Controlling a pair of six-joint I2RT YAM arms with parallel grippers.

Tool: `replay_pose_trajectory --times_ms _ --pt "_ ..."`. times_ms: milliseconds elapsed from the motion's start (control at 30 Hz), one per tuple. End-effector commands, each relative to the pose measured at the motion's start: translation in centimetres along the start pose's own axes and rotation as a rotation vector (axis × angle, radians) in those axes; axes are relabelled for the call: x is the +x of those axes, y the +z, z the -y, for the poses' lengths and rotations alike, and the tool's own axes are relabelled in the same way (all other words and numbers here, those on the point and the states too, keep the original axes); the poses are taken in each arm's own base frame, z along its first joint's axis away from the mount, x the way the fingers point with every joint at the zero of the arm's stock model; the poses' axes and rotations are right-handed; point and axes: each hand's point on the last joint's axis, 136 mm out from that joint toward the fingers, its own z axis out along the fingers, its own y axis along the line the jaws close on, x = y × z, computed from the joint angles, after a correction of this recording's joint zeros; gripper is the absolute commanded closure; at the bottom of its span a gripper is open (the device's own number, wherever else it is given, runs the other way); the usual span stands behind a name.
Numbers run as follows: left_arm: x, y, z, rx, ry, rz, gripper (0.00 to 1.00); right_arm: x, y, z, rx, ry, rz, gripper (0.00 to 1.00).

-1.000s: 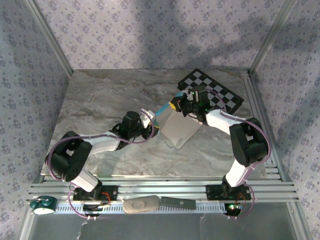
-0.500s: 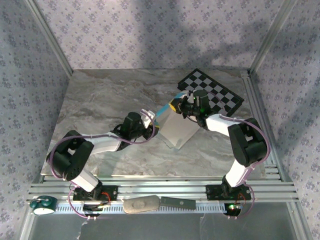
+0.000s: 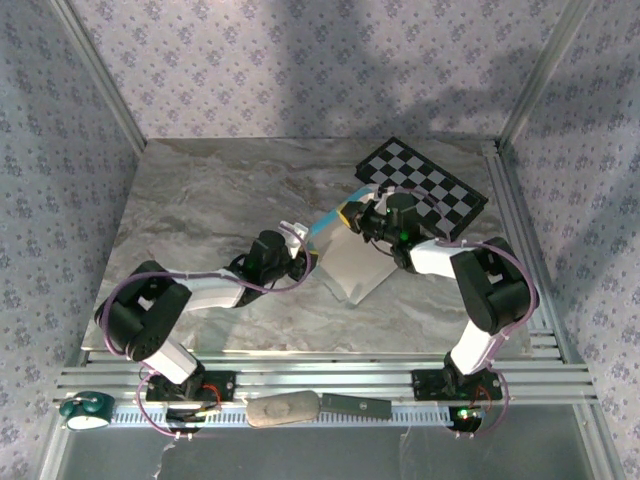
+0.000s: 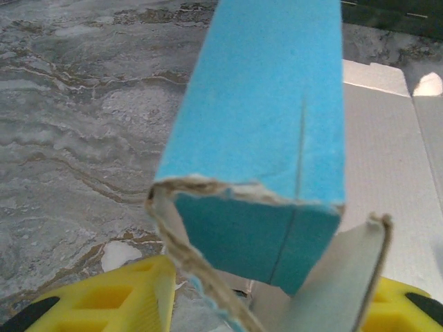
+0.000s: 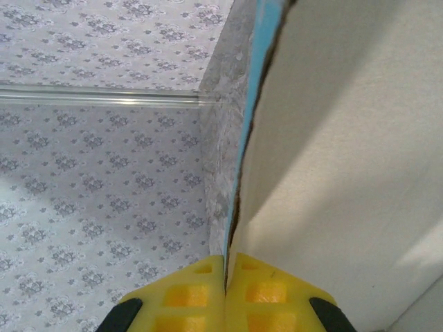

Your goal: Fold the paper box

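Note:
The paper box is a white card sheet lying near the table's middle, with one long turquoise wall folded up along its left side. My left gripper is open at that wall's near end. In the left wrist view its yellow fingers straddle the box, with a bent flap beside each; I cannot tell whether they touch. My right gripper is about midway along the wall. In the right wrist view it is shut on the card's edge, the white face to its right.
A black-and-white checkerboard lies at the back right, just behind the right wrist. Aluminium rails run along the near edge, with a grey object and a teal roll below them. Frame posts and patterned walls enclose the table.
The left arm's jaws have narrowed. The right wrist has shifted slightly toward the front, still holding the card's edge.

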Motion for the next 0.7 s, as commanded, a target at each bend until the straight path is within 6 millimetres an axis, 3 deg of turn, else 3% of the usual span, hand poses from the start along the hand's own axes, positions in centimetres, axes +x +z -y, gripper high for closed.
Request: replay_pose_trajectory --times_ms 0,300,667 --pt "-0.8 0.1 -0.2 -0.023 -0.03 0.04 0.57 0.2 -0.3 0.7 -0.018 -0.031 0.026 1.0" --pt "-0.6 0.6 0.4 -0.046 -0.049 0.037 0.6 0.5 -0.3 1.7 -0.031 -0.019 0.04 1.0" --pt "-0.6 0.7 0.1 -0.16 -0.118 0.058 0.76 0.6 -0.1 1.6 -0.026 -0.009 0.048 1.0"
